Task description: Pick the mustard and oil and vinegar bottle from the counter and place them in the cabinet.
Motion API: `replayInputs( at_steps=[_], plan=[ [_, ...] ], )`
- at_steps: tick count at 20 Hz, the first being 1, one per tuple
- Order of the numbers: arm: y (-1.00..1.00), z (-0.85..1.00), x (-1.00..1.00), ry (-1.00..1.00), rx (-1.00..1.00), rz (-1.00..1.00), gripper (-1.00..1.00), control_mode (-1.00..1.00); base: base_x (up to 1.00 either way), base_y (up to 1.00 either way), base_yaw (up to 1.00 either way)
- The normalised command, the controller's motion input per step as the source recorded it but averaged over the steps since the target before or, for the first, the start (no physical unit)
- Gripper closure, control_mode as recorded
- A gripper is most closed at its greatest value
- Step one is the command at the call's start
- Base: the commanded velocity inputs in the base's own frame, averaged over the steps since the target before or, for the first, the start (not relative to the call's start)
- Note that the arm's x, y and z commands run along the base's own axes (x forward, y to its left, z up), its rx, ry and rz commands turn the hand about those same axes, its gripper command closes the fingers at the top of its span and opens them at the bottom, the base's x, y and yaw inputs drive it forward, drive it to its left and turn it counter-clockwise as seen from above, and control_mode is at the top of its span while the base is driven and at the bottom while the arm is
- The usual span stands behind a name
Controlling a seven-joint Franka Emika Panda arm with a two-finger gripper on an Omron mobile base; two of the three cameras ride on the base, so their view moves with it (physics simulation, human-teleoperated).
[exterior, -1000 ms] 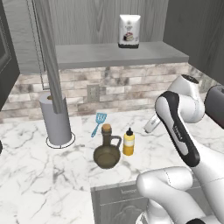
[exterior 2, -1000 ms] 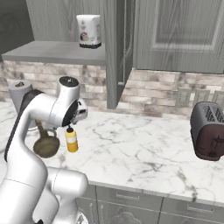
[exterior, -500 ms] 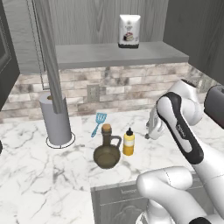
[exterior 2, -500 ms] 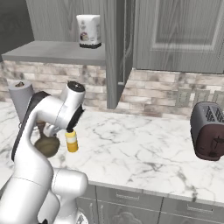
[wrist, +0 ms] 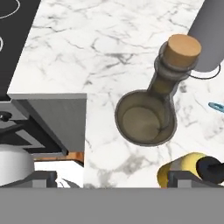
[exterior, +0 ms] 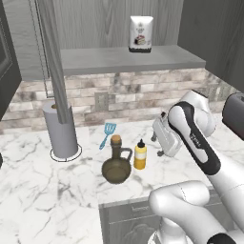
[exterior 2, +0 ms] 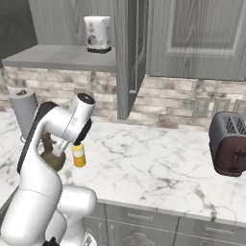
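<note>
The mustard [exterior: 139, 155] [exterior 2: 78, 155], a small yellow bottle with a dark nozzle, stands on the marble counter [exterior: 38, 190] beside the oil and vinegar bottle [exterior: 116, 163]. In the hand view the brown jug [wrist: 148, 114] sits ahead, and the mustard [wrist: 186, 168] lies at the lower right, just behind one fingertip [wrist: 188, 178]. My gripper [exterior: 157, 145] [wrist: 111, 180] hangs open just right of the mustard, holding nothing. In the right base view my arm hides part of the jug [exterior 2: 49, 157]. The cabinet [exterior: 128, 59] [exterior 2: 57, 56] is open above the counter.
A white printed bag [exterior: 141, 33] [exterior 2: 97, 33] stands on the cabinet shelf. A paper towel roll [exterior: 62, 129] and a blue spatula [exterior: 108, 134] lie behind the bottles. A toaster [exterior 2: 229, 144] sits far right. The open cabinet door [exterior 2: 129, 57] stands edge-on.
My hand has come down and a little leftward, closer to the mustard. Both bottles stand where they were.
</note>
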Motion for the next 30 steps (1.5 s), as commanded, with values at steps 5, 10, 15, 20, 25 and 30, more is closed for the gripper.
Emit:
replayInputs(
  at_steps=[5,10,15,20,25,30],
  plan=[
    [0.22,-0.11,0.00,-0.08,0.02,0.15,-1.00,-1.00,0.00,0.00,0.00],
    [0.23,-0.09,0.06,-0.04,0.04,0.09,-1.00,-1.00,0.00,0.00,0.00],
    [0.13,-0.08,0.21,0.00,0.03,0.06,-1.00,-1.00,0.00,0.00,0.00],
    [0.04,-0.13,0.36,0.00,0.03,0.03,-1.00,-1.00,0.00,0.00,0.00],
    [0.02,-0.16,0.31,0.00,0.02,0.06,-1.00,-1.00,0.00,0.00,0.00],
    [0.14,-0.18,0.10,0.00,0.01,0.07,-1.00,-1.00,0.00,0.00,0.00]
  ],
)
